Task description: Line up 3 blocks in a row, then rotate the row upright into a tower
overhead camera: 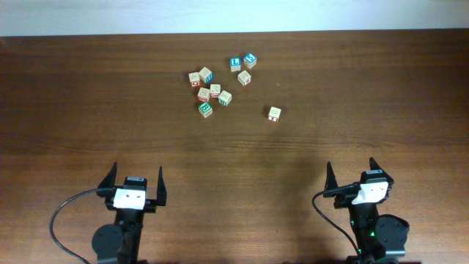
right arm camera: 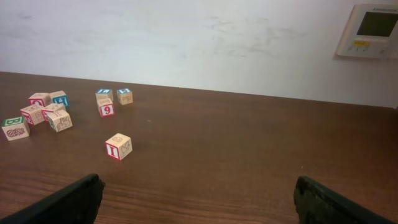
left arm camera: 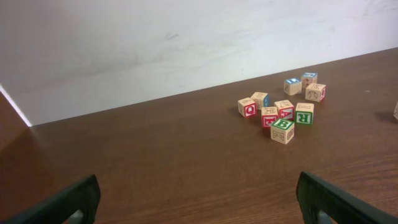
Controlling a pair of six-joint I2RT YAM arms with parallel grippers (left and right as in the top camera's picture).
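Where the arms sit: at the near edge of the worktop, one toward each side, both well apart from the blocks.
Left hand: jaws spread wide with nothing between them; its dark fingers show only at the bottom corners of the left wrist view.
Right hand: jaws just as wide apart, gripping nothing, bare wood ahead of it.
Green-faced block: the front block of the cluster, on its left side and closest to the arms, flat on the worktop with a green letter B on top.
Beige-topped block: on the right side of the cluster, just in front of the two blue-faced blocks; a red 9 shows on the side turned toward the right arm.
Red-trimmed block: alone, apart from the cluster on its right and nearer the right arm, flat on the wood.
Other letter blocks: five more, packed close together left of the beige-topped one, with red, blue and green prints.
Wall panel: a pale box with a small screen, on the wall beyond the far edge.
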